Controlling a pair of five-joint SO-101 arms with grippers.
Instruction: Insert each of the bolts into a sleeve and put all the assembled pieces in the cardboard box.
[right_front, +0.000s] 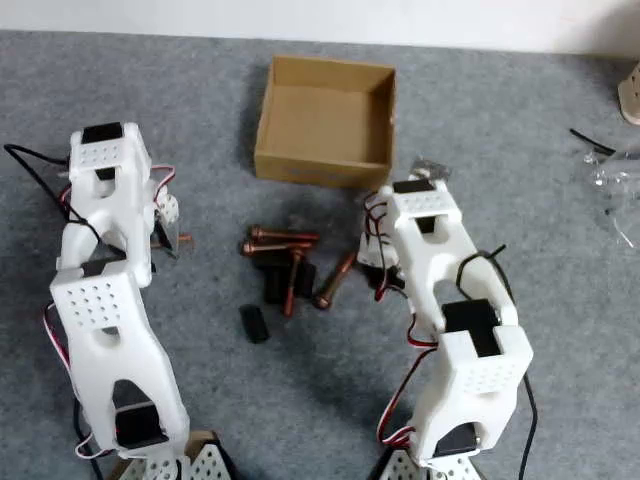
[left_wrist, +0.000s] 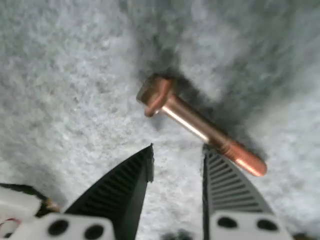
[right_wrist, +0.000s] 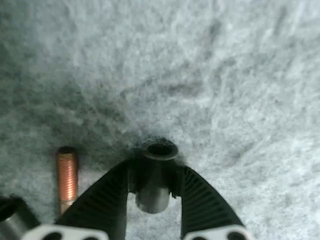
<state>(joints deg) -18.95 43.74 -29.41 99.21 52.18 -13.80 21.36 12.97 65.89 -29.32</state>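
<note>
So: right gripper (right_wrist: 155, 167) clamped on a black sleeve (right_wrist: 152, 192), left gripper (left_wrist: 177, 152) wide apart and empty

Sleeve's open end pokes out past the tips. A copper bolt (left_wrist: 197, 125) lies on the grey carpet (left_wrist: 65, 75) just ahead of the left gripper. The cardboard box (right_front: 320, 165) sits beyond the loose bolts (right_front: 285, 240).

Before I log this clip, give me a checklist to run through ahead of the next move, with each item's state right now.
1. Sleeve held: ok, the right claw is shut on the black sleeve, bore end showing.
2. Bolt held: not ok, the left claw is open; the bolt lies on the grey felt just beyond its tips.
3. Bolt clear of other parts: ok, it lies alone.
4. Drop spot ready: ok, the cardboard box has its top open and looks empty.
5. Parts lined up for insertion: not ok, the two claws are apart, with loose bolts between them.
</note>
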